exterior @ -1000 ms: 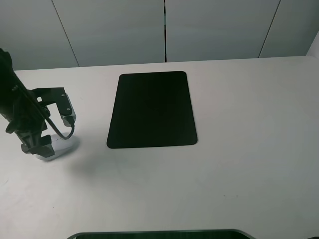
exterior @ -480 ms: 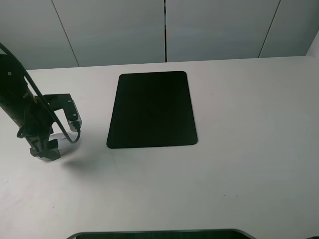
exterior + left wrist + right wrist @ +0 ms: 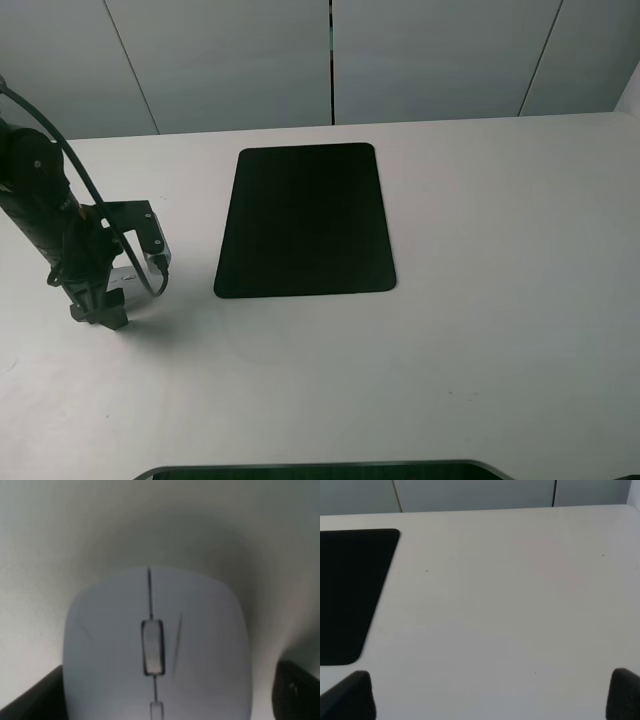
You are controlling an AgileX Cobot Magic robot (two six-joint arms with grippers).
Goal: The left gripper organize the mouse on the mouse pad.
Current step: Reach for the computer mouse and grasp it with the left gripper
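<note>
The white mouse (image 3: 155, 645) with its grey scroll wheel fills the left wrist view, lying on the white table. My left gripper (image 3: 162, 700) straddles it, open: one black finger (image 3: 30, 705) meets the mouse's side, and the other finger (image 3: 297, 690) stands a small gap off. From the high camera the left gripper (image 3: 100, 305) points down at the table's left, and the arm hides the mouse. The black mouse pad (image 3: 305, 220) lies to its right, bare. My right gripper (image 3: 487, 700) hangs open over bare table beside the mouse pad (image 3: 350, 595).
A black cable (image 3: 75, 170) loops along the left arm. The white table (image 3: 480, 300) stretches right of the pad, with grey wall panels (image 3: 330, 60) behind. A dark curved edge (image 3: 320, 470) shows at the front of the high view.
My left arm has shifted slightly right and toward the front, coming down over the mouse. The mouse showed beside the fingers a second ago and is now covered by the arm.
</note>
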